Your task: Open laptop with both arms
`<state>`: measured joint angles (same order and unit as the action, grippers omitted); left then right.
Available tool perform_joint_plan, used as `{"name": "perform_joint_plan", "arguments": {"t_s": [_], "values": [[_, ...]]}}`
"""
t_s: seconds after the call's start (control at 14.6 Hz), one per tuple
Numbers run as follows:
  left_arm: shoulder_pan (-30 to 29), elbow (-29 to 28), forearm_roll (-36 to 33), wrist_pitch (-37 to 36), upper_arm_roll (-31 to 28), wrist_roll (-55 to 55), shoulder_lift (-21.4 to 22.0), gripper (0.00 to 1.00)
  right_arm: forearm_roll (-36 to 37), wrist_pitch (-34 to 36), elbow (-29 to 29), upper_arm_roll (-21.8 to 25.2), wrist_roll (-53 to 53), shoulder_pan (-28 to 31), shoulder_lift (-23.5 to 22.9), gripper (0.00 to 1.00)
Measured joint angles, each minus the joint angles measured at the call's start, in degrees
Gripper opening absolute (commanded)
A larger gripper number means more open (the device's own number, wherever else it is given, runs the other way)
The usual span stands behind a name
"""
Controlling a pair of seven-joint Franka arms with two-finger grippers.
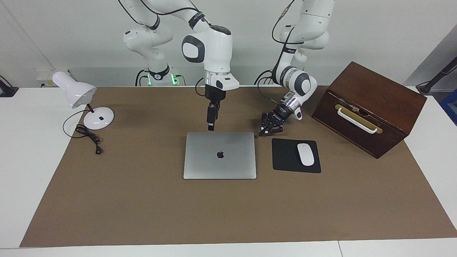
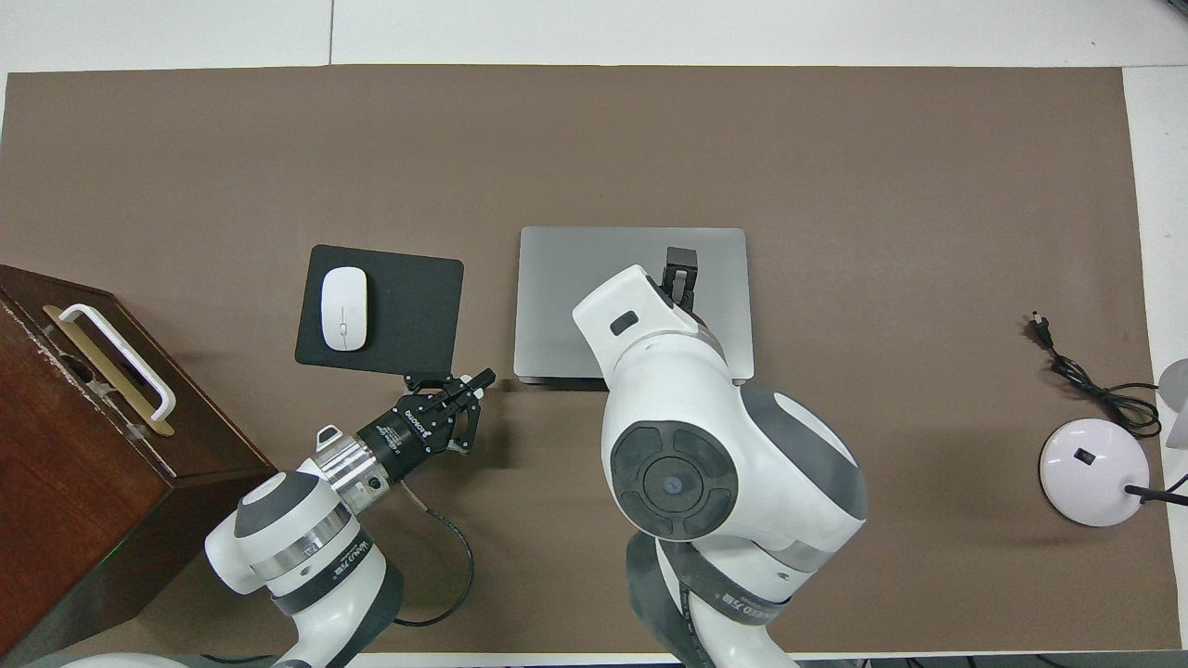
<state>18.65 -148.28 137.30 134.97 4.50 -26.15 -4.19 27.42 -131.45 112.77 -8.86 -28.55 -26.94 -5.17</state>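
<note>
Facing view: I am watching the slim silver-grey metal laptop [image 1: 220,155] lying closed mid-counter. My left end effector [image 1: 268,130], closed and empty, is waiting beside its corner; right end effector [image 1: 211,125] is hanging over the middle of its lid, finger gap unclear.

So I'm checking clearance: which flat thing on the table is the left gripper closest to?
The black mouse pad, with the white mouse on it; the silver laptop lies slightly farther.

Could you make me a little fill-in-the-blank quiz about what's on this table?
1. The laptop lies with its lid ____.
2. The white mouse sits on a black ____.
3. The right gripper hangs over the ____ of the laptop's lid.
4. The left gripper is ____, low beside the laptop.

Missing words: closed; mouse pad; middle; shut
</note>
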Motion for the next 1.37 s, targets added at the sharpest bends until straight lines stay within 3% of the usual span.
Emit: {"name": "perform_joint_plan", "arguments": {"t_s": [0.89,1.37], "values": [[3.3,4.2,3.6,0.1,0.2,1.8,-3.9,0.0,0.1,-3.1,0.2,0.1,2.9,-3.0,-5.1,1.0],[4.7,5.9,4.8,1.1,0.2,2.9,-5.3,0.0,0.7,-4.4,3.5,0.1,2.9,-4.2,-5.9,1.0]]}}
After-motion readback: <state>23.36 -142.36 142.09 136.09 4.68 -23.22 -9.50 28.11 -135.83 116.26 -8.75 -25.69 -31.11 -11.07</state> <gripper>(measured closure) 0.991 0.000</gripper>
